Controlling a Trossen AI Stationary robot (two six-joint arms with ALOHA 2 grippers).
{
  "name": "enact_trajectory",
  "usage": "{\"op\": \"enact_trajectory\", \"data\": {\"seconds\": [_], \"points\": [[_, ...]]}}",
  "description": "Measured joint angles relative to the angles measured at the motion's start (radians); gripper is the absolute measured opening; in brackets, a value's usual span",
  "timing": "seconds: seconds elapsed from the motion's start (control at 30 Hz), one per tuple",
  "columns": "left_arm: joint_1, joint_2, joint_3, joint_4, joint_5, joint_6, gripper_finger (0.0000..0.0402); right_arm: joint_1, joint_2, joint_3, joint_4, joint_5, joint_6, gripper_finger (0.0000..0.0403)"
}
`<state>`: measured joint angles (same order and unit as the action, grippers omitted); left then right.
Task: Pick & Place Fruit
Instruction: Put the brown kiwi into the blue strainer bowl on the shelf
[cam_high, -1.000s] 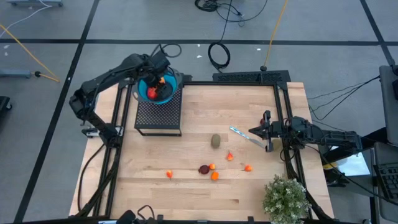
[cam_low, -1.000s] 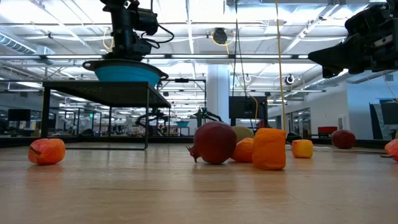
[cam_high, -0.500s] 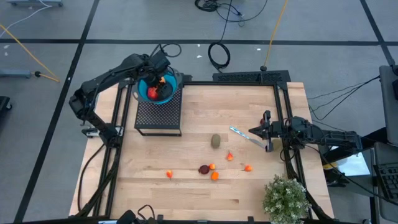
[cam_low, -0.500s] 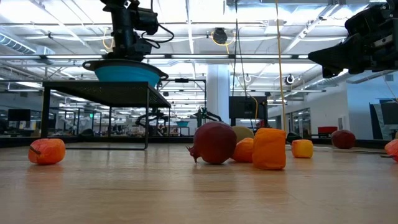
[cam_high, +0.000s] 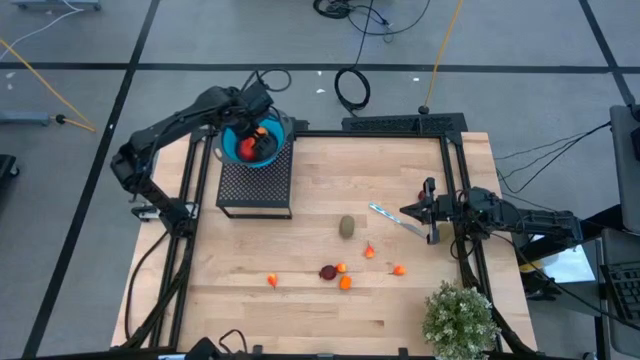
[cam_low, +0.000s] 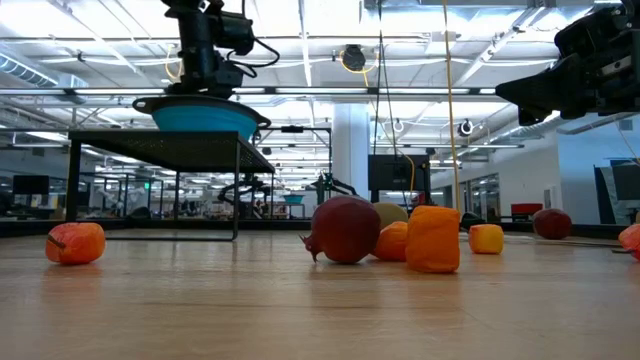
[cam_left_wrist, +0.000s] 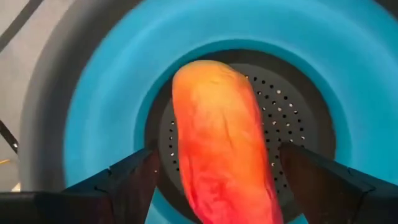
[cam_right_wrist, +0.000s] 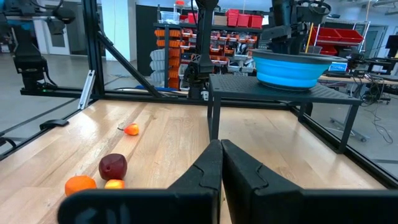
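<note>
A blue bowl with a dark perforated bottom stands on a black mesh stand at the table's far left. The long red-orange fruit lies in it. My left gripper hangs over the bowl, pointing steeply down, open, one finger on each side of that fruit with a narrow gap. On the wood lie a brownish-green oval, a dark red fruit and several small orange ones. My right gripper waits shut and level at the table's right edge.
A thin silvery-blue utensil lies just in front of my right gripper's tips. A bushy green potted plant stands at the near right corner. Black frame rails run along the table's sides. Bare wood lies between the stand and the scattered fruit.
</note>
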<state>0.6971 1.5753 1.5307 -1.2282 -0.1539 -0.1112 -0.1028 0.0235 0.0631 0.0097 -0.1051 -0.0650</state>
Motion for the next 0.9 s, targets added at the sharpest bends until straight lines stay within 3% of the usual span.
{"op": "enact_trajectory", "data": {"seconds": [0.43,0.9], "points": [[-0.075,-0.167,0.0,0.08,-0.013,-0.046,0.0296,0.0,0.0,0.0,0.0,0.0,0.0,0.0],[-0.369,-0.263,0.0,0.131,-0.037,-0.157,0.0243,0.0,0.0,0.0,0.0,0.0,0.001,0.0]]}}
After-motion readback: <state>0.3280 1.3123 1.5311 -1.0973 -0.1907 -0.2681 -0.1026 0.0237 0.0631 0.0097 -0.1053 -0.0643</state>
